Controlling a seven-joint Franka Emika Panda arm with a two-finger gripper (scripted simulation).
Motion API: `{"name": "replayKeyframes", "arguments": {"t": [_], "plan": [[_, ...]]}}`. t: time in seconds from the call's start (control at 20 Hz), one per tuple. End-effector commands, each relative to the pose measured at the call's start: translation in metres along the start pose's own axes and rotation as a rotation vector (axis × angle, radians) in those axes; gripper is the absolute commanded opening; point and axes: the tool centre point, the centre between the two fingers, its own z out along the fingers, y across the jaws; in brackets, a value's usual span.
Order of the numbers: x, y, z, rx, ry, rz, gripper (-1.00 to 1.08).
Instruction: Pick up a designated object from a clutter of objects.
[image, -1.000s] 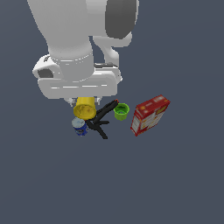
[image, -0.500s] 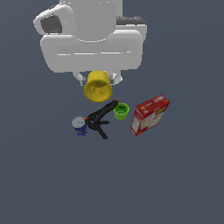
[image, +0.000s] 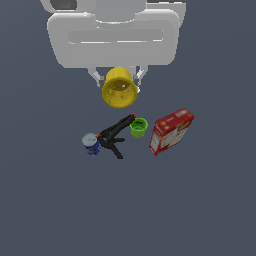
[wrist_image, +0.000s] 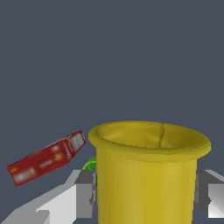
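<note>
Clamping the yellow cup (image: 119, 89) between both fingers (image: 95, 76), well above the clutter (image: 137, 134).

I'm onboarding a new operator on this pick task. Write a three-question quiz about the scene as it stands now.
1. True or false: the yellow cup rests on the floor.
2. What touches the blue can? A) red box B) black clamp C) nothing
3. Fill in: the gripper is shut on the ____.

Key: 1 false, the cup is held above the others. 2 B, as far as the exterior view shows. 3 yellow cup, a finger on each side.
</note>
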Motion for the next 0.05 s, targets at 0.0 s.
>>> {"name": "replayKeyframes", "arguments": {"t": [0.0], "plan": [[0.0005,-0.0005,-0.0019,0.000,0.001,0.001,-1.00]]}}
